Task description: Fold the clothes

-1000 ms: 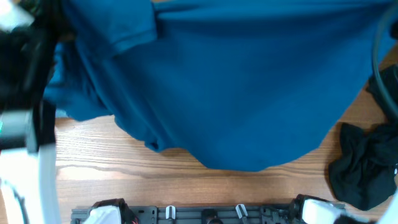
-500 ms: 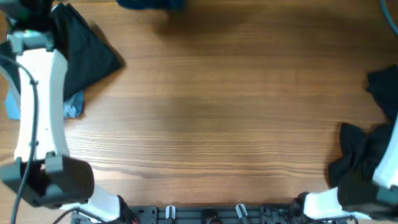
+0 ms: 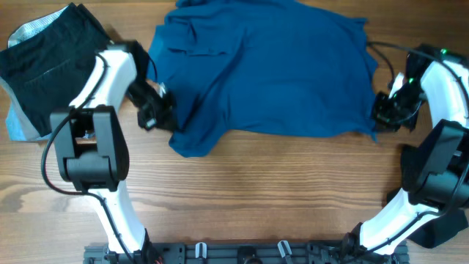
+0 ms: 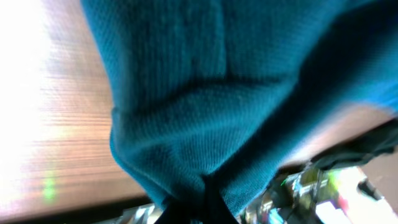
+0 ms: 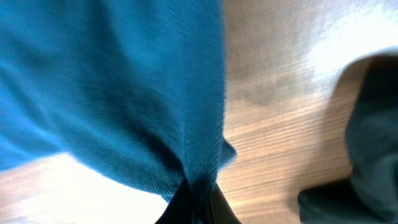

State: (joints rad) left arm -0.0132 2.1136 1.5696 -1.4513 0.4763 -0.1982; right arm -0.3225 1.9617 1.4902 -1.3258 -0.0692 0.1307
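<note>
Between the two sets of jaws, the blue shirt [image 3: 264, 70] lies spread on the wooden surface [image 3: 242, 198]. The left jaws pinch a fold at its near edge, and the right jaws clamp its opposite hem. Beyond the left jaws lies a black garment [image 3: 47, 48].

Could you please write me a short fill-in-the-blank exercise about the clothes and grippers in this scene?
1. The large deep-blue shirt lies spread on a ____ table.
2. In the overhead view, the left gripper pinches the shirt's ____ edge.
3. The right gripper pinches its ____ edge.
4. The soft fabric garment at the top-left corner is ____.
Missing words: wooden, left, right, black.
</note>
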